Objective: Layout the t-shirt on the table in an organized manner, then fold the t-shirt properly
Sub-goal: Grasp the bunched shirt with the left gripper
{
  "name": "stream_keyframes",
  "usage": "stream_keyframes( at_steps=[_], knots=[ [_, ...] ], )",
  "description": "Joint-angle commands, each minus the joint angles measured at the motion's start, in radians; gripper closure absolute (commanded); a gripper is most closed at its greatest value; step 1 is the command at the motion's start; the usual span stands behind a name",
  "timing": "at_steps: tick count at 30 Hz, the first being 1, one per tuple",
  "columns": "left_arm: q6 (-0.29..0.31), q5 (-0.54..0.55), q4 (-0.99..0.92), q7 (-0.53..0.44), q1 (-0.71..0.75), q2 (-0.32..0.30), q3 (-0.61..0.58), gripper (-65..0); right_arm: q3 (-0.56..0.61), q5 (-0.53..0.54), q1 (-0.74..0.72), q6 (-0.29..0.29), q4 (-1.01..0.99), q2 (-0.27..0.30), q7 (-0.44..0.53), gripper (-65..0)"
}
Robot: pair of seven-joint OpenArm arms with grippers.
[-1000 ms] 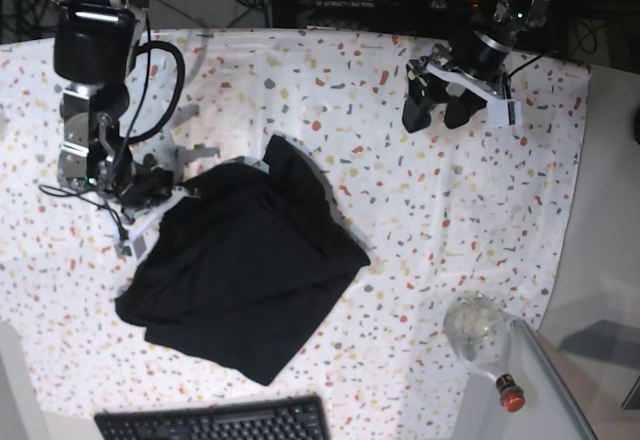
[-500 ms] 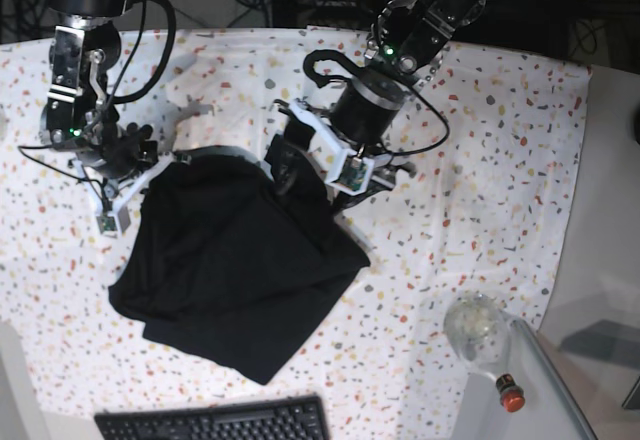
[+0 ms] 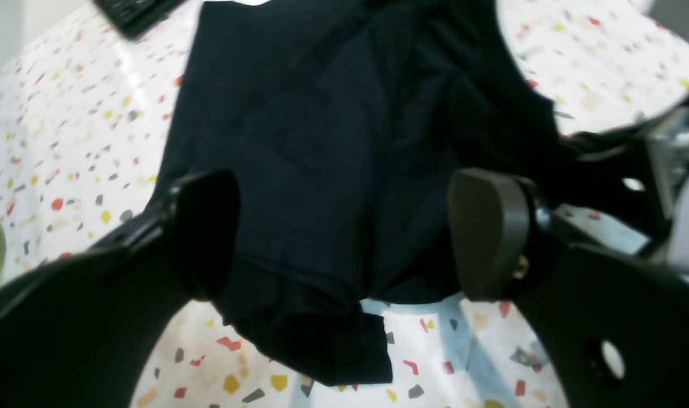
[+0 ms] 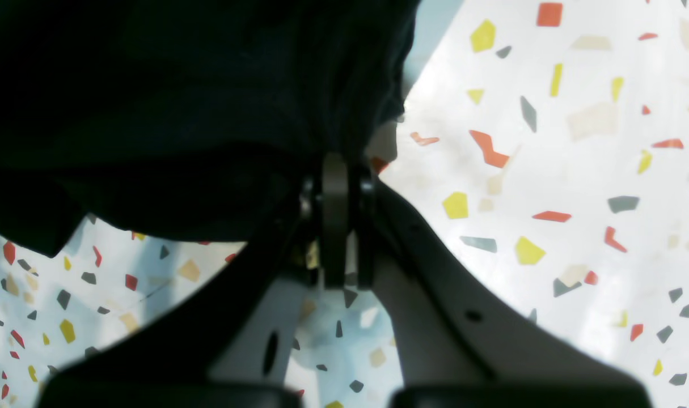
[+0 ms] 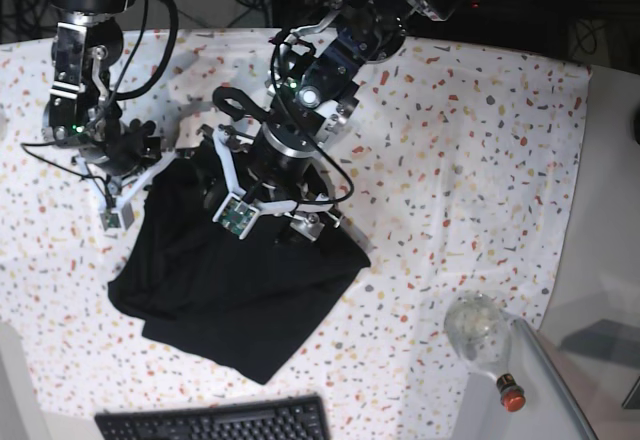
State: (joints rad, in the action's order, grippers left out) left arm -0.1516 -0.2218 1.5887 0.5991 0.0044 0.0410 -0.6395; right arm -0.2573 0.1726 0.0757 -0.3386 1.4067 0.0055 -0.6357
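The t-shirt [image 5: 235,290] is spread in a crumpled black heap on the left-centre of the table [image 5: 470,140], its lower corner reaching toward the keyboard [image 5: 215,422] at the near edge. Its upper left edge is pinched by the right end effector [image 4: 335,170], whose jaws are pressed together on a fold of the dark fabric. The left end effector [image 3: 344,238] is held low over the upper middle of the garment with its pads [image 3: 483,232] spread wide; fabric is seen between them, but no grip is made. At the table's lower right corner a clear glass jar [image 5: 478,328] is seen; its contents cannot be made out. Just beside it lies a small bottle with a red cap [image 5: 510,394].
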Motion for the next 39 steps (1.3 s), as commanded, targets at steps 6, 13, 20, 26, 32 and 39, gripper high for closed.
stream_keyframes(
  at_steps=[6, 13, 20, 26, 32, 39],
  knots=[
    [-0.006, -0.072, -0.012, 0.048, -0.019, 0.030, 0.005, -55.0, -0.001, 0.006, -0.014, -0.007, 0.015, 0.006, 0.015, 0.0],
    [-0.006, -0.064, -0.018, 0.117, -0.045, 0.009, 0.007, -55.0, -0.001, 0.006, -0.017, -0.007, 0.015, 0.006, 0.015, 0.0],
    [-0.003, -0.061, -0.110, 0.163, -0.080, 0.012, 0.008, -54.8, -0.001, 0.006, -0.017, -0.007, 0.015, 0.006, 0.015, 0.0],
    [-0.003, -0.061, -0.113, 0.163, -0.082, 0.015, 0.008, -47.2, -0.001, 0.006, -0.017, -0.007, 0.015, 0.006, 0.015, 0.0],
    [-0.003, -0.060, -0.144, 0.163, -0.117, 0.013, 0.008, -12.2, -0.001, 0.006, -0.014, -0.007, 0.015, 0.006, 0.015, 0.0],
    [-0.003, -0.060, -0.153, 0.169, -0.185, 0.012, 0.010, 0.0, -0.001, 0.006, 0.005, -0.007, 0.016, 0.006, 0.015, 0.0]
  ],
)
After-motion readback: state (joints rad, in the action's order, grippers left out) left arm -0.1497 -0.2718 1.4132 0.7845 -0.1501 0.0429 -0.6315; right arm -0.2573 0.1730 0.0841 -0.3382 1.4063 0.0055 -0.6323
